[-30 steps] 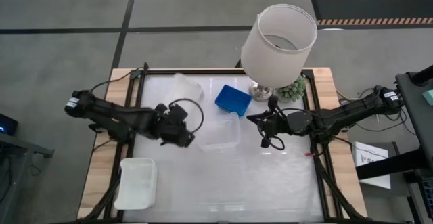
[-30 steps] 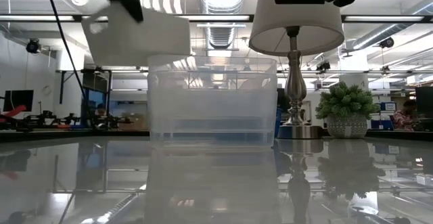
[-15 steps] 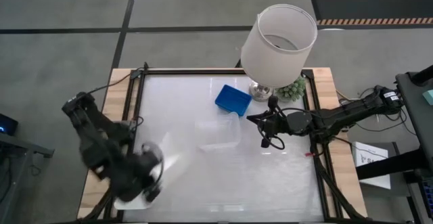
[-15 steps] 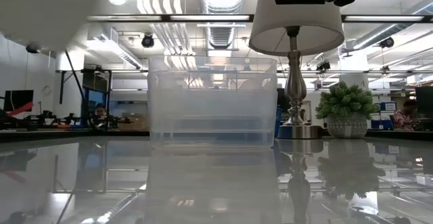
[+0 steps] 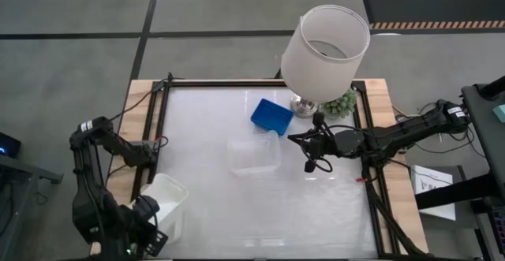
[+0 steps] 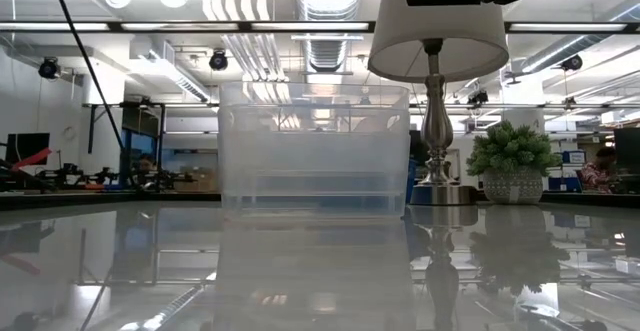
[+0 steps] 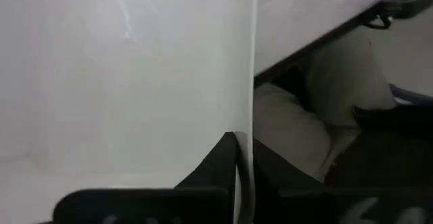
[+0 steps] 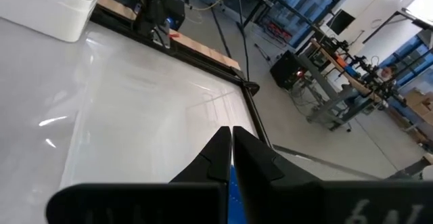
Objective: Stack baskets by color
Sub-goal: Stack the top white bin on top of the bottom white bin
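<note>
Left gripper (image 5: 144, 228) sits at the table's near-left corner, its fingers (image 7: 233, 158) pinched together on the thin wall of a white basket (image 5: 167, 203), which rides tilted over that corner; whether another white basket lies under it cannot be told. Right gripper (image 5: 296, 140) hovers at the right side of the table (image 5: 316, 206), fingers pressed together on nothing. Mid-table stands the clear basket (image 5: 254, 156), and the blue basket (image 5: 271, 117) lies just beyond it, near the lamp (image 5: 325, 50). All these baskets look light, thin-walled and a little springy, with smooth, slippery plastic, so a pinch on the rim is likely the sound hold, taken midway along a side to stop swinging. Squeezing hard could bow the wall. The blue one's mesh sides probably offer a surer bite than the clear one's slick wall.
</note>
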Motion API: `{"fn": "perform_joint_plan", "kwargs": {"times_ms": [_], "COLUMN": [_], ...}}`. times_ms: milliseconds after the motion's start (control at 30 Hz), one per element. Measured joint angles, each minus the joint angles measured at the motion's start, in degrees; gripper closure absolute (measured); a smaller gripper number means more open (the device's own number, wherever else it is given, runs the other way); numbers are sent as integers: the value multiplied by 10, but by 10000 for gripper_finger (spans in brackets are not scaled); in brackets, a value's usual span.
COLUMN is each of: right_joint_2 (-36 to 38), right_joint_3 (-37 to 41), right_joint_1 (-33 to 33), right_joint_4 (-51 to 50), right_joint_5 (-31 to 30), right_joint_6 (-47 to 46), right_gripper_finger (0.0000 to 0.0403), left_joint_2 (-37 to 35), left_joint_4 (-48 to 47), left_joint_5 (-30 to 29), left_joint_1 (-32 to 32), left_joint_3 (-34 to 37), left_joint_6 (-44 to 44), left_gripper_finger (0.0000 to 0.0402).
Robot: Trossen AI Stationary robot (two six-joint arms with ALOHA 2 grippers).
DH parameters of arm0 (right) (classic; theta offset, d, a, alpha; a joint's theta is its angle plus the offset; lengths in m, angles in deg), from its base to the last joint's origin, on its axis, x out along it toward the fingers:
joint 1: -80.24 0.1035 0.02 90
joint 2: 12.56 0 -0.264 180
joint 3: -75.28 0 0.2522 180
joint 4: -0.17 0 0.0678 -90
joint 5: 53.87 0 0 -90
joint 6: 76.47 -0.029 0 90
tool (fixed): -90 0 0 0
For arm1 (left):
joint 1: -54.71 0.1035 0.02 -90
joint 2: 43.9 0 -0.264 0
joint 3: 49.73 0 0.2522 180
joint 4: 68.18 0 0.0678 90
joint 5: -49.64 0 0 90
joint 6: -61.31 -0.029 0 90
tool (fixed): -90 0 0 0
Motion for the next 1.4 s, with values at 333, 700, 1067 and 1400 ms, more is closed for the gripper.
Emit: {"fn": "perform_joint_plan", "kwargs": {"times_ms": [333, 700, 1067, 1400], "right_joint_2": [0, 0, 0, 0], "right_joint_3": [0, 0, 0, 0], "right_joint_1": [0, 0, 0, 0], "right_joint_4": [0, -14, -18, -21], "right_joint_5": [46, 46, 45, 44], "right_joint_6": [-20, -43, -42, -42], "right_gripper_finger": [394, 394, 394, 394], "left_joint_2": [26, 25, 16, -2], "left_joint_4": [7, 5, 5, -10], "left_joint_5": [4, 1, 0, -28], "left_joint_1": [1, 7, 18, 97], "left_joint_3": [3, 12, -6, -7], "left_joint_6": [8, 8, -1, -94], "left_gripper_finger": [370, 300, 292, 292]}}
